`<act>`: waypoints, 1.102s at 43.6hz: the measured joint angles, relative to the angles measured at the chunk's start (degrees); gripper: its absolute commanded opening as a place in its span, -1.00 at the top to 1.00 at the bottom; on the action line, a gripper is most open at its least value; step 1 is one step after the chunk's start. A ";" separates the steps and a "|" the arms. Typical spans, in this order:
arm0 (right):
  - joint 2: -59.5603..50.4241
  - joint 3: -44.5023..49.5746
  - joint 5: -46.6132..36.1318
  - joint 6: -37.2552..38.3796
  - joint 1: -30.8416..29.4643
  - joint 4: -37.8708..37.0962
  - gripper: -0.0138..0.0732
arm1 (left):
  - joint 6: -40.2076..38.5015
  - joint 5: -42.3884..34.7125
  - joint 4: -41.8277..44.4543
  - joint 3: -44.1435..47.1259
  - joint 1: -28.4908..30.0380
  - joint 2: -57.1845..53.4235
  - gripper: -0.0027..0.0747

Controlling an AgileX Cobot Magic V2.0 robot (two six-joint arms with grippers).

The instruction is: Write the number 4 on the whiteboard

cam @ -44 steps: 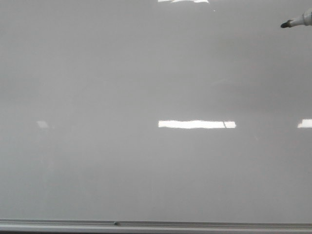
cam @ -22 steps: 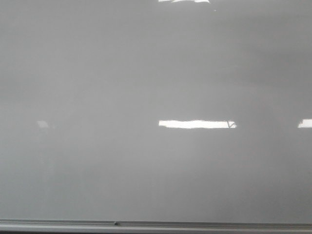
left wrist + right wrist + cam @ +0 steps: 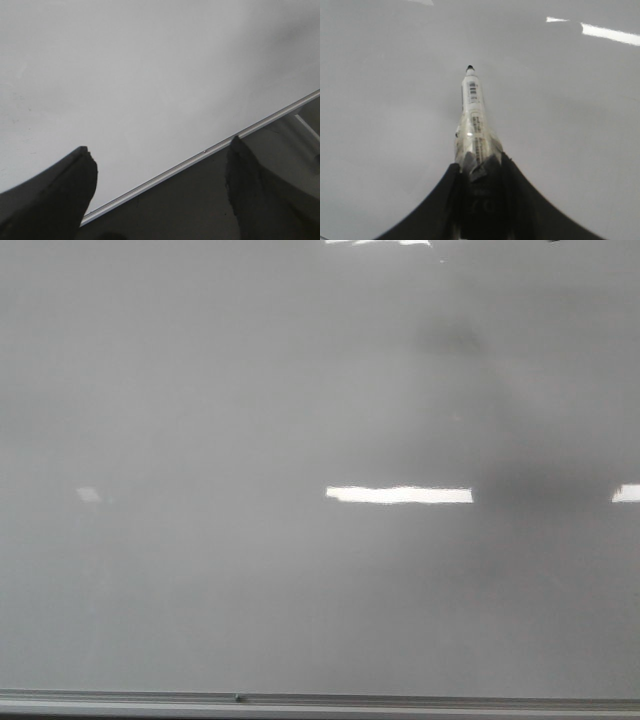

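Two tools in view. Right tool [image 3: 479, 172]: clenched on a white-barrelled marker pen [image 3: 473, 117] with printed label and black tip, barrel pointing out from between the fingers toward the large glossy pale grey whiteboard [image 3: 385, 100]; whether the tip touches the surface cannot be told from the right wrist view. Left tool [image 3: 160, 192]: released, fingers well apart, nothing between them, hanging over the board's grey metal frame strip [image 3: 210, 149]. Change noted in the front view: one second ago the marker tip showed at the upper right edge; half a second ago it was gone; now only a soft dark shadow [image 3: 530, 480] lies on the board at right, beside the bright rectangular reflection [image 3: 398, 495]. Judgement: right arm has moved off the camera's edge and is coming over the writing area. Number 4: no stroke visible in any view, so writing has not begun.
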 measured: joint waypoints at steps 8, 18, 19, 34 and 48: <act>3.48 -0.28 -2.79 0.00 0.00 -0.86 0.85 | 0.00 0.00 0.00 0.00 0.00 0.00 -0.39; 7.68 -0.28 -3.85 0.04 0.00 -2.30 0.85 | 0.00 -0.45 0.00 0.00 0.00 0.00 -0.39; 8.11 -0.28 -4.00 0.04 0.00 -2.30 0.85 | 0.00 -0.58 0.00 0.00 0.00 0.00 -0.39; 12.69 -0.46 -2.84 0.04 4.30 -2.82 0.85 | 0.00 -1.54 0.00 0.00 0.00 0.00 -0.39; 11.70 -0.46 2.75 0.04 0.93 -5.81 0.85 | 0.00 -1.54 0.88 0.00 0.00 0.00 -0.39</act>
